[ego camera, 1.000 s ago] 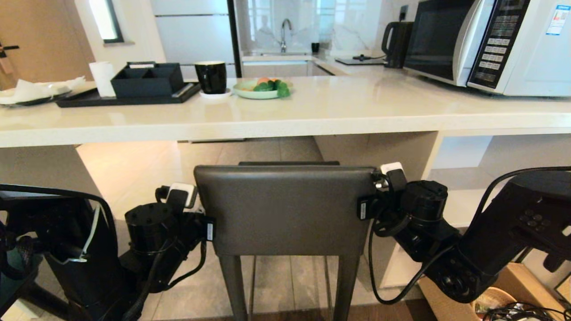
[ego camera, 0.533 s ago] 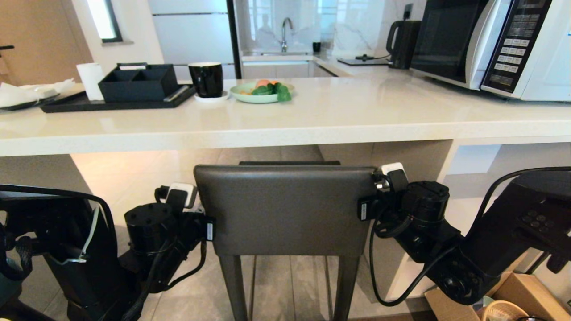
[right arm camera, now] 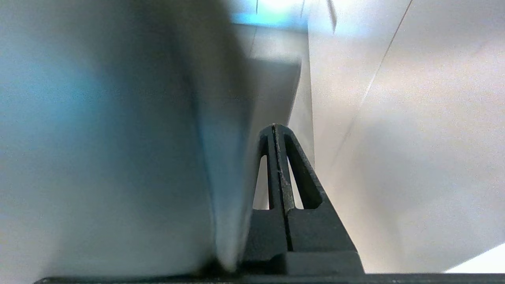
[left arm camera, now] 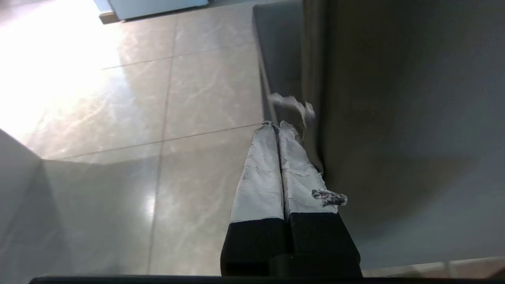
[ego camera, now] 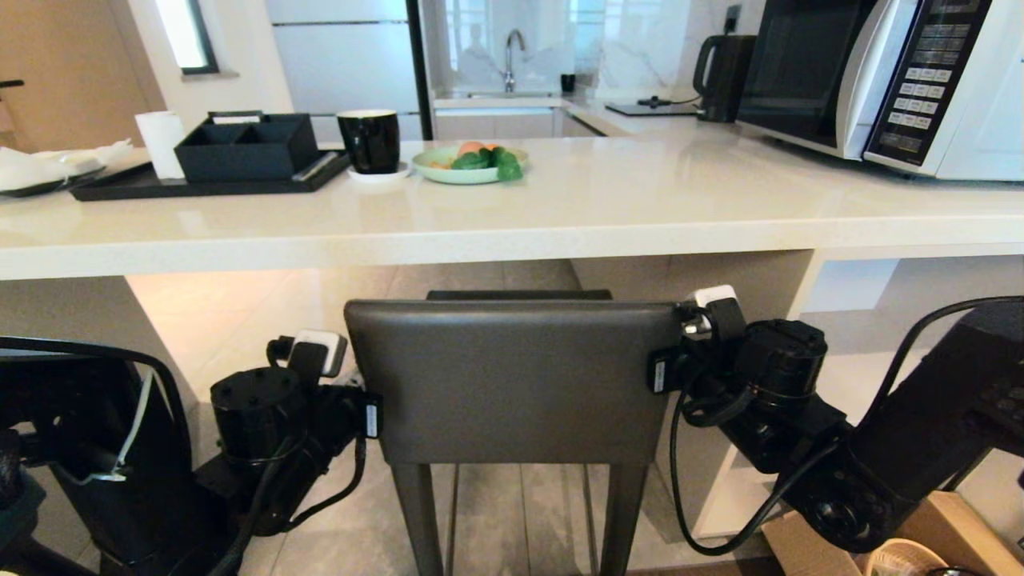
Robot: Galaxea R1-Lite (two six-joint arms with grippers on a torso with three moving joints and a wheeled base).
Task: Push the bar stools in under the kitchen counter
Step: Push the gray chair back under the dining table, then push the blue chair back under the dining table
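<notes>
Since a second ago the whole head view has shifted, so the camera itself moved, and the kitchen counter (ego camera: 512, 216) now sits lower and nearer. Meanwhile the dark grey bar stool (ego camera: 512, 380) stands centred before it, its seat seemingly just under the slab's edge. Both grippers have their fingers pressed together holding nothing: the left gripper (left arm camera: 276, 128) lies along the backrest's left edge, the right gripper (right arm camera: 275, 128) along its right edge.

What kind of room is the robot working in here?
Most likely a home kitchen. A microwave and a plate of vegetables sit on a long stone counter, a sink tap stands against the back wall, and a grey bar stool faces the counter.
</notes>
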